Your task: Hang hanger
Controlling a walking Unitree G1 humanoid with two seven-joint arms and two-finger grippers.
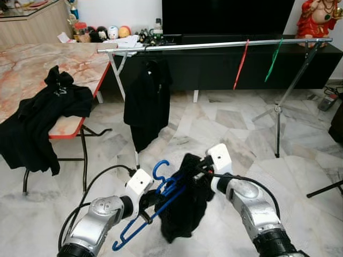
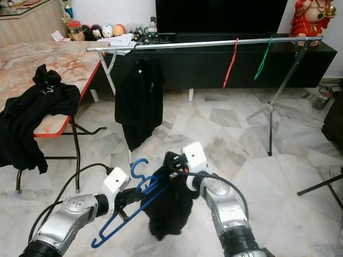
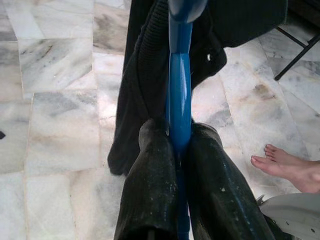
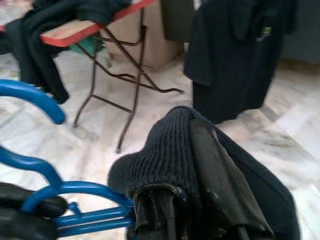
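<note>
Now | left pincer clamps blue hanger | right pincer pinches black garment

Even, bright indoor light; marble floor showed soft sheen, faint shadows only. Head views were sharp, slightly bowed at edges. TV screen stayed black, no glare. Right wrist view was soft, background blurred. Left wrist view had near fingers slightly unfocused.
</note>
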